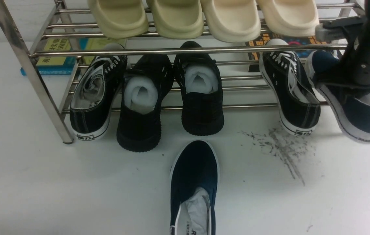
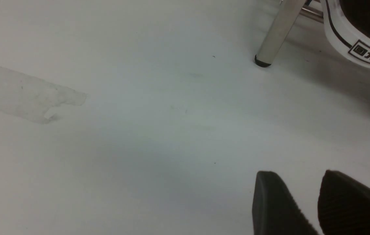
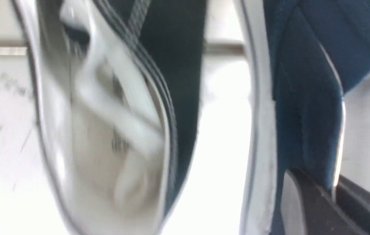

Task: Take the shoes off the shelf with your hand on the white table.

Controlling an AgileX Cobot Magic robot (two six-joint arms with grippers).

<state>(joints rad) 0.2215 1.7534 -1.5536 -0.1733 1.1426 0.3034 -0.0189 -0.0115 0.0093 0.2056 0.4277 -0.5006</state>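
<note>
One navy-blue slip-on shoe [image 1: 193,186] with crumpled paper inside lies on the white table [image 1: 57,182], in front of the shelf [image 1: 185,50]. Its mate [image 1: 361,117] sits at the far right of the steel shelf's lower tier, its heel hanging over the front rail. My right gripper [image 1: 330,83] reaches down from the right and is shut on that shoe's side wall. The right wrist view shows the blue canvas [image 3: 302,98] pinched between the dark fingers of my right gripper [image 3: 315,179]. My left gripper [image 2: 297,176] hovers open over bare table [image 2: 139,147].
Black lace-up sneakers [image 1: 291,91] [image 1: 95,98] and a pair of all-black shoes [image 1: 142,107] share the lower tier. Cream slippers [image 1: 204,16] fill the upper tier. Books [image 1: 54,58] lie behind. Black scuff streaks [image 1: 283,147] mark the table. A shelf leg [image 2: 274,32] stands ahead of my left gripper.
</note>
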